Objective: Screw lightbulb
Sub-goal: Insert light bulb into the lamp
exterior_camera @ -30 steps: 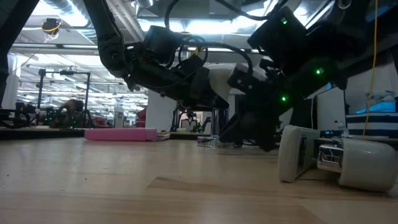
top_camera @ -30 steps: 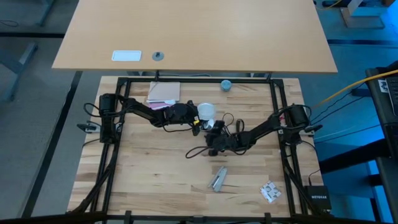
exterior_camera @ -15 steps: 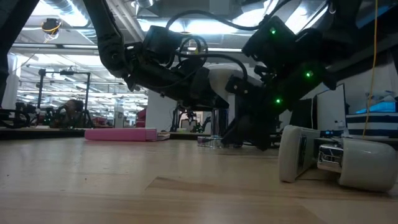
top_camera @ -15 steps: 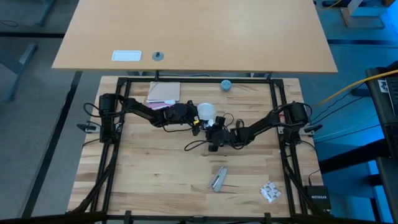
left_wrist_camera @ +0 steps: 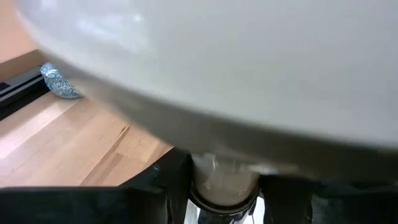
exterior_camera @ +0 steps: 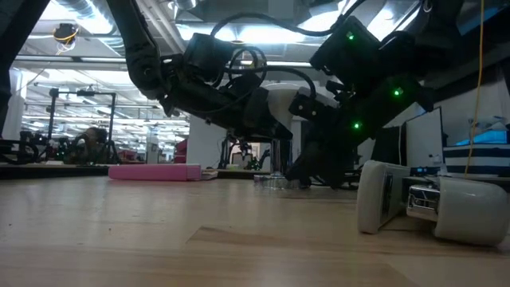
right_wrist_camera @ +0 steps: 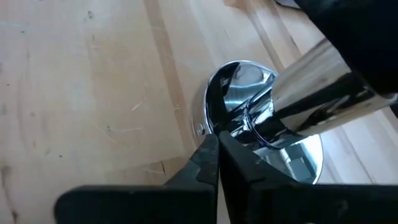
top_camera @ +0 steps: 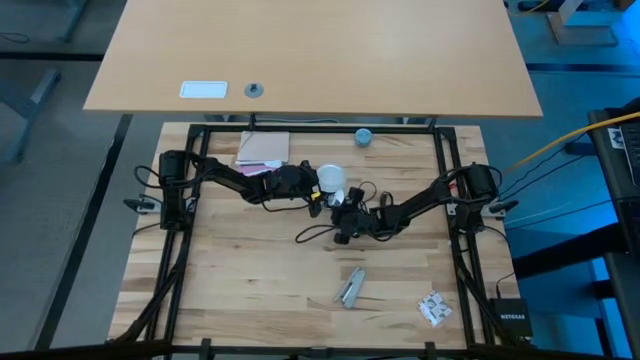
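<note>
The frosted-white lightbulb [top_camera: 332, 179] stands globe-up at the table's middle; its globe fills the left wrist view [left_wrist_camera: 236, 62]. It sits on a silvery socket [right_wrist_camera: 311, 93], whose round chrome base [right_wrist_camera: 249, 124] lies on the wood and which trails a thin black cord [top_camera: 310, 235]. My left gripper [top_camera: 315, 185] comes in from the left and is part open around the bulb. My right gripper [right_wrist_camera: 216, 146] reaches in from the right, shut, at the base's rim. My left gripper has its two dark fingers [left_wrist_camera: 155, 190] on either side of the bulb's narrow neck [left_wrist_camera: 224, 177], just above the socket's dark ring. It comes nearly level from the table's left. The bulb stays upright on the socket. The globe hides the fingers' upper parts. My right gripper lays its shut fingertips [right_wrist_camera: 211, 149] against the rim of the socket's round base [right_wrist_camera: 208, 127]. It slants down from the table's right. Nothing shows between the fingers. The base lies flat on the table.
A blue-grey round cap [top_camera: 363, 136] lies near the far edge, and a pink pad with papers [top_camera: 263, 148] at the far left. A silvery object [top_camera: 350, 286] and crumpled white packaging [top_camera: 434, 308] lie toward the near edge.
My right gripper has moved a little toward the far edge, up to the socket's base, and has rolled slightly. The black cord's loop has shifted along with it. The bulb has stayed where it was.
</note>
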